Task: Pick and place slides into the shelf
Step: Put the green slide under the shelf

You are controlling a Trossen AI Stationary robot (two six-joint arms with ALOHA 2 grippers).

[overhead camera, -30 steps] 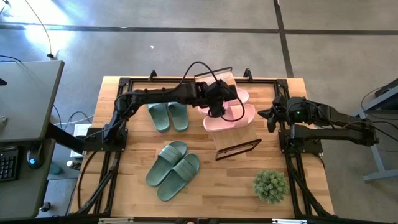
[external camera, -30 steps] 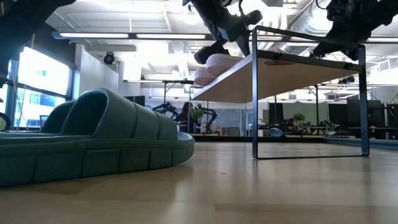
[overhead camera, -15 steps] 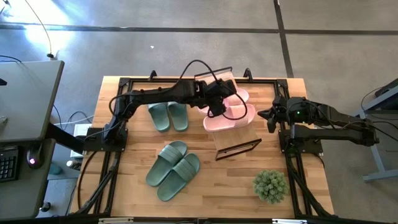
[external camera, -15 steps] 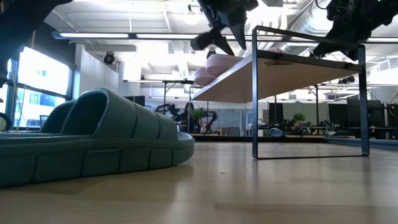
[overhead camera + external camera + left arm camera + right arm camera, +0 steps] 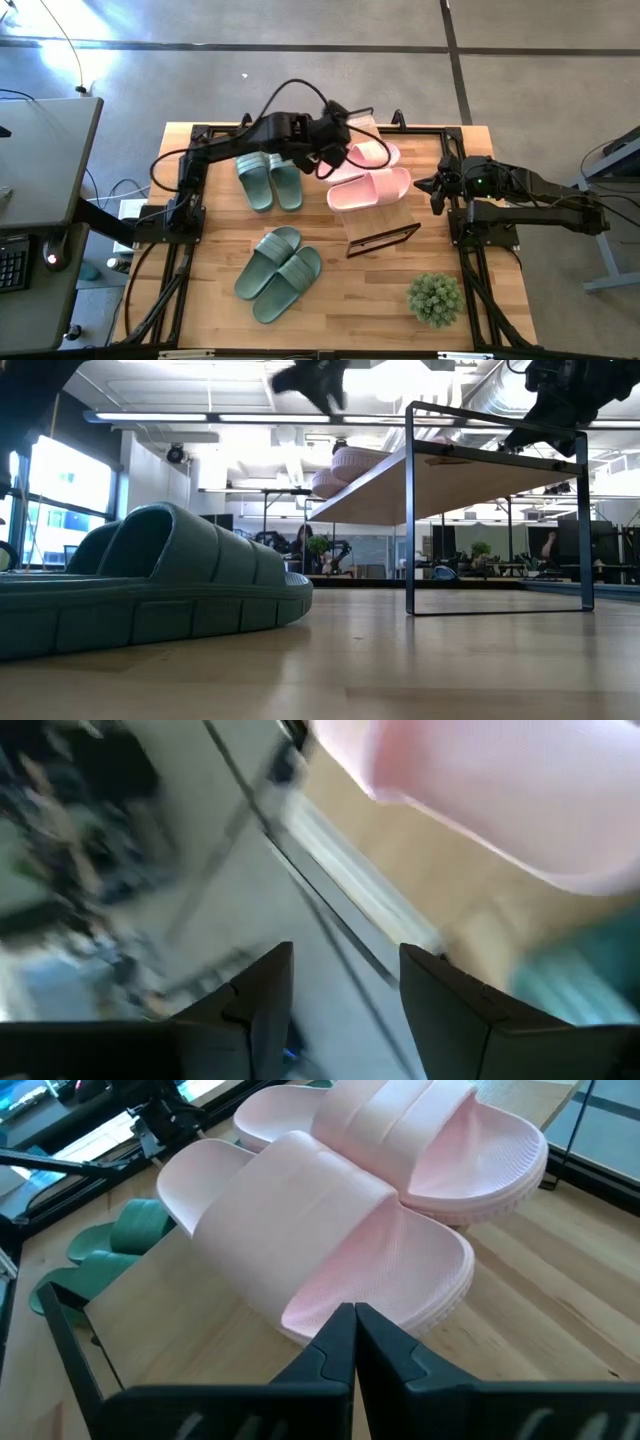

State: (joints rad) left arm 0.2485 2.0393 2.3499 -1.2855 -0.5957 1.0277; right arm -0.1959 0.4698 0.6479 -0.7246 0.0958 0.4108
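Left gripper (image 5: 322, 150), fingers apart and empty, hovers beside the pale pink rubbery slides (image 5: 368, 186) resting on the light wooden shelf (image 5: 390, 218); right gripper (image 5: 432, 187) sits closed nearby.

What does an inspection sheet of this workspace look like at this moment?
Surface: wooden table, bare boards between the items.
Job's things: pink slides side by side on the shelf; one green pair beside the shelf, another green pair nearer the front edge.
Clutter: potted plant at a front corner.
Grippers: left claw open and empty, above the table between the shelf and the nearer green pair; right claw shut, empty, waiting beside the shelf.
Cables: black cable looping over the left arm.
Surroundings: grey desk beside the table; concrete floor.
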